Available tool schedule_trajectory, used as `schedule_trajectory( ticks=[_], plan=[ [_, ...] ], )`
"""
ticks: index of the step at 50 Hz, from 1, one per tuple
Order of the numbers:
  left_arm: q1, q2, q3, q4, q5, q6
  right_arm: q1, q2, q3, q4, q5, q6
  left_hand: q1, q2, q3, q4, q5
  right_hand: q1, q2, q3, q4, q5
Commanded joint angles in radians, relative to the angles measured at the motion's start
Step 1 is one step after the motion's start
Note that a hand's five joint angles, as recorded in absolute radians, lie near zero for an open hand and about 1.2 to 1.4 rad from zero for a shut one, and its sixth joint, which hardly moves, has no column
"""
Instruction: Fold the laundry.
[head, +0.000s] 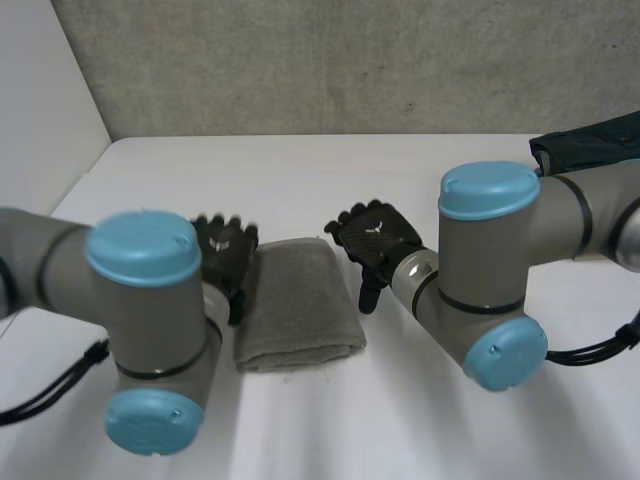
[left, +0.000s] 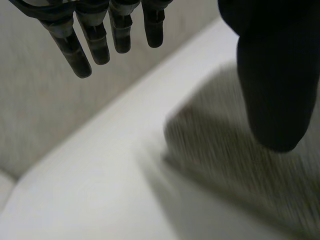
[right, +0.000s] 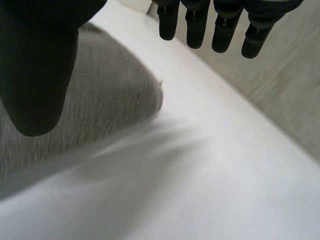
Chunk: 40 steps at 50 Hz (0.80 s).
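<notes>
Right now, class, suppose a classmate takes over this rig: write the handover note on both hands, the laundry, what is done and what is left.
Left hand: open, empty, beside the grey towel.
Right hand: open, empty, on the towel's other side.
Towel: folded, flat on the white table between the hands.
Done: this fold looks finished.
Left: perhaps putting the towel with the folded dark cloth at the table's right edge.

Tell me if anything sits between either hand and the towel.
Nothing visible does. The left hand is beside one long edge of the folded towel and the right hand is beside the opposite edge. Both hands are open, with just bare white table in the narrow gaps.
</notes>
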Motion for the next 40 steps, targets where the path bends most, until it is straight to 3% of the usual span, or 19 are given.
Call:
schedule_trajectory(
  ticks=[1, 7, 11, 14, 20, 32, 35, 38, 40],
  plan=[
    [0.069, 0.154, 0.072, -0.002, 0.309, -0.011, 0.113, -0.135, 0.227, -0.205, 0.045, -0.05, 0.033, 0.022, 0.016, 0.025, 0.004, -0.055, -0.033, -0.036, -0.037, -0.047],
    [0.126, 0.172, 0.124, -0.066, 0.657, -0.071, 0.189, -0.115, 0.364, -0.329, 0.043, -0.077, 0.042, 0.031, 0.025, 0.033, 0.012, -0.055, -0.033, -0.036, -0.037, -0.047],
    [0.152, 0.163, 0.173, -0.146, 0.805, -0.138, 0.195, -0.043, 0.373, -0.397, 0.043, -0.091, 0.042, 0.031, 0.025, 0.033, 0.012, -0.055, -0.033, -0.036, -0.037, -0.047],
    [0.172, 0.154, 0.19, -0.18, 0.871, -0.175, 0.195, 0.001, 0.366, -0.438, 0.04, -0.11, 0.033, 0.022, 0.016, 0.025, 0.004, -0.055, -0.033, -0.036, -0.037, -0.047],
    [0.173, 0.142, 0.19, -0.179, 0.888, -0.183, 0.195, 0.047, 0.34, -0.53, 0.04, -0.154, 0.03, 0.019, 0.013, 0.022, 0.001, -0.047, -0.026, -0.028, -0.029, -0.04],
    [0.17, 0.14, 0.186, -0.177, 0.888, -0.189, 0.193, 0.123, 0.254, -0.598, 0.032, -0.18, 0.03, 0.019, 0.013, 0.022, 0.001, 0.425, 0.447, 0.444, 0.443, 0.433],
    [0.175, 0.142, 0.187, -0.179, 0.888, -0.192, 0.186, 0.147, 0.217, -0.603, 0.028, -0.174, 0.033, 0.022, 0.016, 0.025, 0.004, 0.627, 0.649, 0.646, 0.645, 0.635],
    [0.176, 0.145, 0.187, -0.179, 0.887, -0.19, 0.173, 0.156, 0.194, -0.604, 0.029, -0.171, 0.03, 0.019, 0.013, 0.022, 0.001, 1.135, 1.156, 1.154, 1.153, 1.142],
    [0.176, 0.145, 0.187, -0.179, 0.887, -0.192, 0.151, 0.153, 0.177, -0.606, 0.031, -0.166, 0.03, 0.019, 0.013, 0.022, 0.001, 1.167, 1.189, 1.186, 1.185, 1.175]
  ],
)
